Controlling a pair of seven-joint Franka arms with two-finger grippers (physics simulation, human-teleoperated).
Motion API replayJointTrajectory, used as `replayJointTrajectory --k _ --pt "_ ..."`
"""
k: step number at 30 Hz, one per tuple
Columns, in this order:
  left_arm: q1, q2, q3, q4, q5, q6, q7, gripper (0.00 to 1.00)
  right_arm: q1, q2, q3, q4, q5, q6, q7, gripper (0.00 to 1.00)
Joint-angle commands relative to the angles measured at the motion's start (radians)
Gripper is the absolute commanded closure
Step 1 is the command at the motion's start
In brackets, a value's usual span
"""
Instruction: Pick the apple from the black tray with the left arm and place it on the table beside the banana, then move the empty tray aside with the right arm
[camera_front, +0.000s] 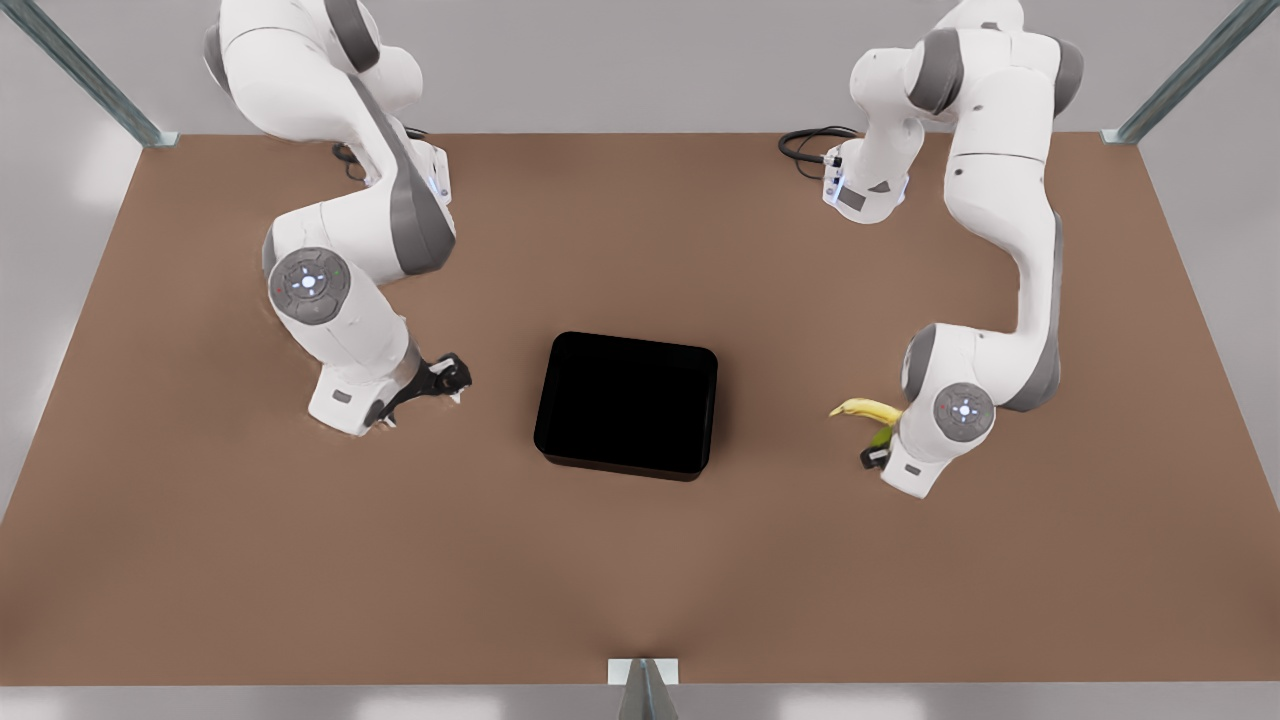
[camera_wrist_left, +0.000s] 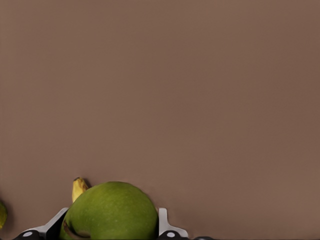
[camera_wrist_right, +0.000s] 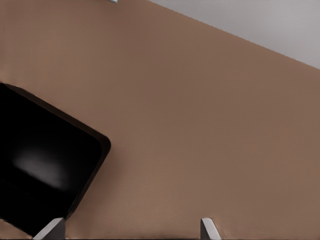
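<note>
- The left claw is the one on the front view's right, low over the worktop next to the banana. In its wrist view it is clenched on the apple, a finger showing on either flank of the fruit.
- The apple is therefore out of the black tray, held just above or on the brown surface, with the banana's tip peeking out right behind it. That fits the goal of setting it down beside the banana.
- I judge the placing step nearly done: what remains is to let go and lift clear without nudging the round apple, which could roll.
- The black tray sits empty mid-worktop, well apart from both fruits.
- The right claw, on the front view's left, waits low near the tray's side. Its wrist view shows two fingertips spread wide with nothing between them, so it is released, and the tray's rounded corner lies close ahead.
- That stance looks like a ready position for gripping the tray's low wall and sliding it aside once the apple is down.
</note>
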Motion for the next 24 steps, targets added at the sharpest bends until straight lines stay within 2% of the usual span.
replayJointTrajectory --k 1,3,8,12,13,14,18,19,20,22,24 --pt "0.038 -0.003 0.000 -0.041 -0.006 0.122 0.902 0.23 0.041 0.000 0.005 0.006 0.003 -0.119 0.714 0.00" --pt "0.078 -0.029 0.002 -0.198 -0.006 0.310 0.922 0.23 0.042 0.019 0.003 0.009 0.124 -0.059 0.961 0.00" --pt "0.102 -0.024 0.003 -0.206 -0.003 0.312 0.924 0.23 0.073 0.097 0.013 0.006 0.129 0.056 1.243 0.00" --pt "0.178 -0.006 0.003 -0.219 0.001 0.375 1.028 0.23 0.102 0.148 0.017 -0.051 0.172 0.060 1.168 0.00" --pt "0.176 0.004 0.003 -0.219 0.001 0.375 1.027 0.20 0.097 0.144 0.017 -0.097 0.176 0.085 1.165 0.00" --pt "0.170 0.005 0.002 -0.219 0.001 0.375 1.022 0.00 0.082 0.144 0.017 -0.120 0.189 0.096 1.160 0.00" --pt "0.167 0.010 0.002 -0.219 0.001 0.369 1.019 0.00 0.070 0.141 0.022 -0.224 0.201 0.188 1.100 0.02" --pt "0.165 -0.032 -0.006 -0.201 -0.005 0.326 0.910 0.00 0.070 0.146 0.029 -0.229 0.202 0.192 1.099 0.01" --pt "0.162 -0.104 -0.055 -0.122 -0.054 0.128 0.616 0.00 0.070 0.160 0.040 -0.232 0.202 0.197 1.099 0.00" --pt "0.164 -0.122 -0.084 0.205 -0.193 -0.361 0.421 0.00 0.070 0.178 0.052 -0.234 0.202 0.200 1.048 0.00" --pt "0.170 -0.225 -0.086 0.228 -0.186 -0.443 0.424 0.00 0.070 0.183 0.057 -0.278 0.201 0.260 0.981 0.00"
